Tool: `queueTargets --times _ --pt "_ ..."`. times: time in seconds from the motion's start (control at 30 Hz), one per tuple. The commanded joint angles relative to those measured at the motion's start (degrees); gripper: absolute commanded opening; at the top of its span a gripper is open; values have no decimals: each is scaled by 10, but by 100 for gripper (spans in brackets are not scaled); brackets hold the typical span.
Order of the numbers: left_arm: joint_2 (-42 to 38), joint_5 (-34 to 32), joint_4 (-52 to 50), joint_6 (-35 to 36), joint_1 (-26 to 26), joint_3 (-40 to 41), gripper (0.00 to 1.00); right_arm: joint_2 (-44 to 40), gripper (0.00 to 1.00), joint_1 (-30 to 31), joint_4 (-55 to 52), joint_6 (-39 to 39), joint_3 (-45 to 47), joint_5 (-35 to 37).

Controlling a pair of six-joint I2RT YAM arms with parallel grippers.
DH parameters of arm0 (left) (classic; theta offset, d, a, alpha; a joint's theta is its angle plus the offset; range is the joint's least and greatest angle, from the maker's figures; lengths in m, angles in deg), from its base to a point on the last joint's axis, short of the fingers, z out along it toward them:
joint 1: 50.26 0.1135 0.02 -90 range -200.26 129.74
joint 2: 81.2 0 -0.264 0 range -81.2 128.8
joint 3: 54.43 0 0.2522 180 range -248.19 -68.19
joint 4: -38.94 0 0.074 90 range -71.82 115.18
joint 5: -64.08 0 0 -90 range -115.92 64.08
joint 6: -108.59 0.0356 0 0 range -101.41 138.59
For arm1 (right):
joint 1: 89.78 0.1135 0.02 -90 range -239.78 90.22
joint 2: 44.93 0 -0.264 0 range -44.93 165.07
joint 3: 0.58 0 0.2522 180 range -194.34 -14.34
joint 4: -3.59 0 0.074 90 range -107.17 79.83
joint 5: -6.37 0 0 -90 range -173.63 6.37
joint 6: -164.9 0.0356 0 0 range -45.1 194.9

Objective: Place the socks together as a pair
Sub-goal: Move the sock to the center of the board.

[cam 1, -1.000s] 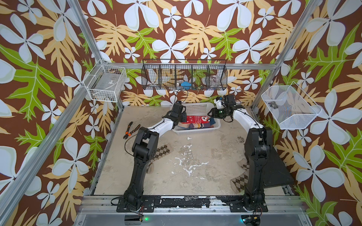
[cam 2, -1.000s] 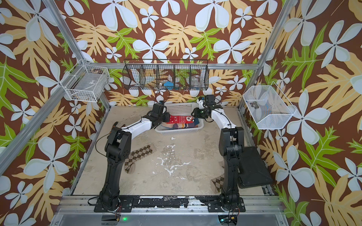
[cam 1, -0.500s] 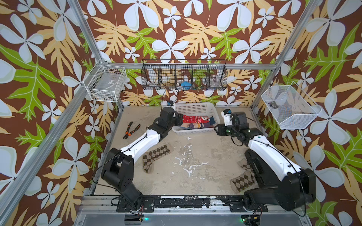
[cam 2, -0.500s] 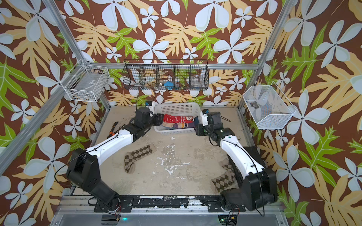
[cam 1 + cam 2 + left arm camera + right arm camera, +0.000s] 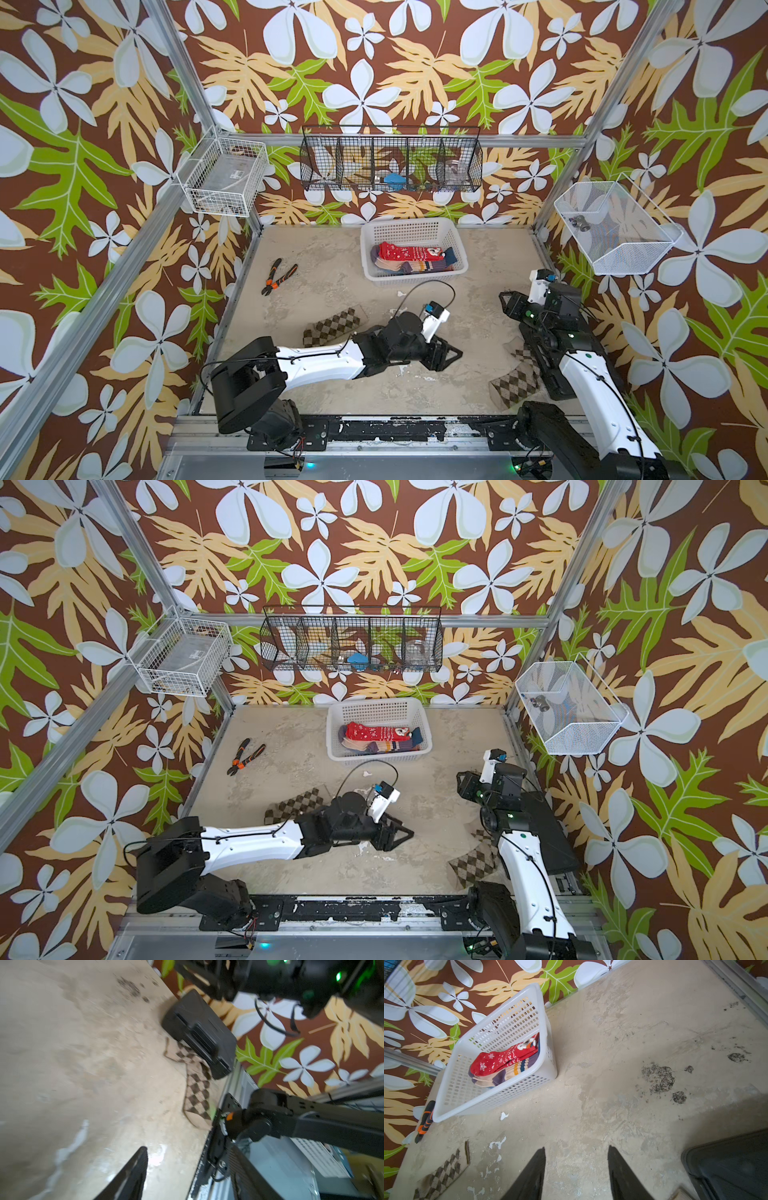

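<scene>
One brown argyle sock [image 5: 332, 326] [image 5: 297, 804] lies flat left of centre, partly behind my left arm. A second brown argyle sock [image 5: 515, 382] [image 5: 473, 864] [image 5: 197, 1088] lies at the front right, one end tucked under a black case. More socks sit in the white basket [image 5: 415, 278] [image 5: 378, 758] [image 5: 508, 1093], with a red snowflake sock [image 5: 409, 251] [image 5: 500, 1059] on top of striped ones. My left gripper [image 5: 446, 358] [image 5: 188, 1148] hovers open and empty over the middle of the table. My right gripper [image 5: 509, 305] [image 5: 576, 1148] is open and empty near the right edge.
Orange-handled pliers [image 5: 278, 276] [image 5: 245, 756] lie at the back left. A black case [image 5: 548, 833] [image 5: 199, 1032] [image 5: 726, 1167] rests along the right edge under my right arm. Wire baskets hang on the walls above the table.
Both arms pulled back from the basket toward the front: the left gripper to the table's middle, the right to the right side. The left jaws opened wider.
</scene>
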Motion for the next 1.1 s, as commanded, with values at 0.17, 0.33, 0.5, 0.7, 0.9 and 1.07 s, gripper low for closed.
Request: queueTargets --times 0.17,0.33,0.5,0.7,0.9,1.07 --pt "113 11 15 -12 -61 -72 64 -25 47 -93 92 57 28 -112" --pt "195 7 14 -24 -76 -114 64 -41 47 -102 110 60 48 -113" --pt "252 -12 -2 -22 -84 -163 62 -57 46 -109 109 54 55 -116" --pt "306 -42 -53 -5 -103 -232 54 -67 45 -109 103 46 56 -120" --pt "336 -87 -117 -4 -117 -267 47 -72 45 -110 104 46 56 -123" --pt "357 -122 -144 7 -124 -283 45 -75 44 -111 107 51 58 -124"
